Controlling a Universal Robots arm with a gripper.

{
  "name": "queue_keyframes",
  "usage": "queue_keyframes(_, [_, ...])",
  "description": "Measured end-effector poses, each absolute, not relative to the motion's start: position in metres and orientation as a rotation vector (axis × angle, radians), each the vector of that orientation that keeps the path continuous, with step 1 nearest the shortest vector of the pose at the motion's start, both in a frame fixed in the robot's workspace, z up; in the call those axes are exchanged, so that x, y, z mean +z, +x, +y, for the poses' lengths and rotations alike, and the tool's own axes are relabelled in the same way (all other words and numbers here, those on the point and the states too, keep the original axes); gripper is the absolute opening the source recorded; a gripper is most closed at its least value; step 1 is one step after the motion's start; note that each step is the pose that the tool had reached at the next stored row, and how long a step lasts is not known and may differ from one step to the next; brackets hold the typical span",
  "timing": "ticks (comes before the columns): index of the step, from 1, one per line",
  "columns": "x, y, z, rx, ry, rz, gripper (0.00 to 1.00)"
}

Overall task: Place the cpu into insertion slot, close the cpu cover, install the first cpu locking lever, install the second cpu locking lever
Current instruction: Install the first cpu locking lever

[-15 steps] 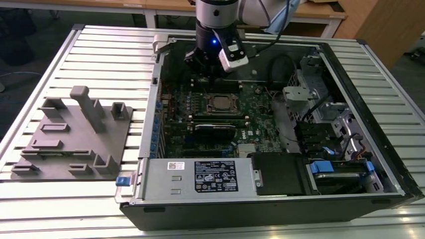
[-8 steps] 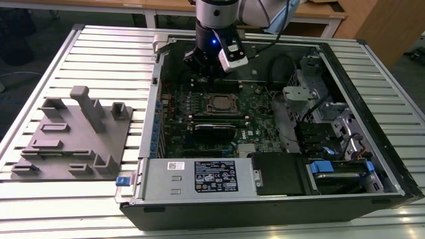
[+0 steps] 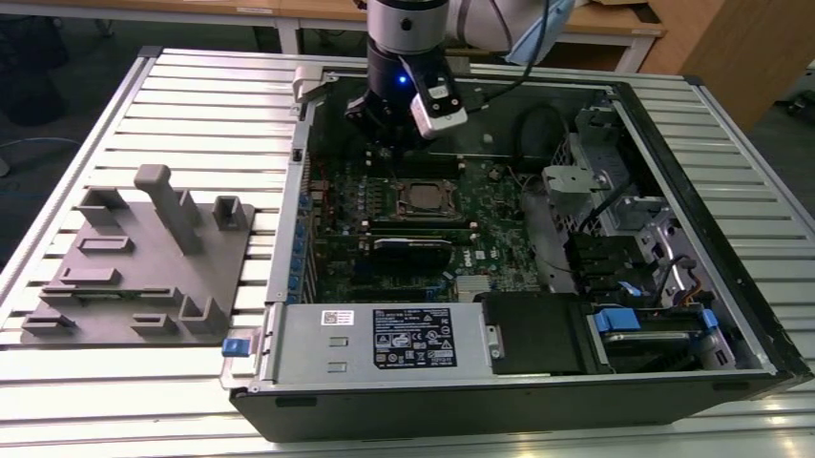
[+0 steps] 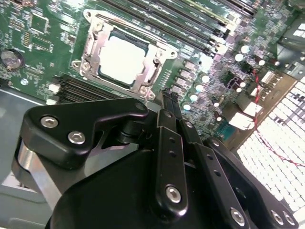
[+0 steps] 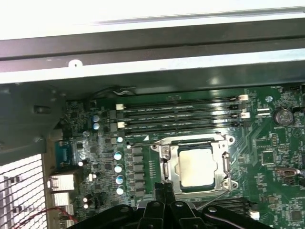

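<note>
An open computer case lies on a slatted metal table, and the socket sits near the middle of the green circuit board inside it. The chip lies flat in the socket, its pale metal top showing in both wrist views. The cover is folded down around the chip, so that its silver frame borders the chip's edges and the top shows through the window. The gripper hangs above the board just beside the socket, on the side away from the grey power supply box. In the second wrist view its black fingers run together to a closed tip with nothing between them, and that tip is near the socket's edge but apart from the cover. The first wrist view shows the same tip just short of the socket's corner. Long narrow memory slots run in a row beside the socket, on the far side from the gripper tip in that view. A long black card stands between the socket and the power supply box. Well away from the socket, outside the case on the exterior view's left, a grey moulded fixture rests on the table.
</note>
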State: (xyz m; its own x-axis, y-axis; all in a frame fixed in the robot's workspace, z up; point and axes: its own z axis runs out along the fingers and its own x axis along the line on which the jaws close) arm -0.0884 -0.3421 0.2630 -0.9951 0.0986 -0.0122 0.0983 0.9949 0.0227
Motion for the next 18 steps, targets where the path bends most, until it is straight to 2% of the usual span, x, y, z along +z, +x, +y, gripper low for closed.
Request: queue_keyframes(18, [0.2638,-0.0944,-0.3421,0.035,0.154,3.124,0.1])
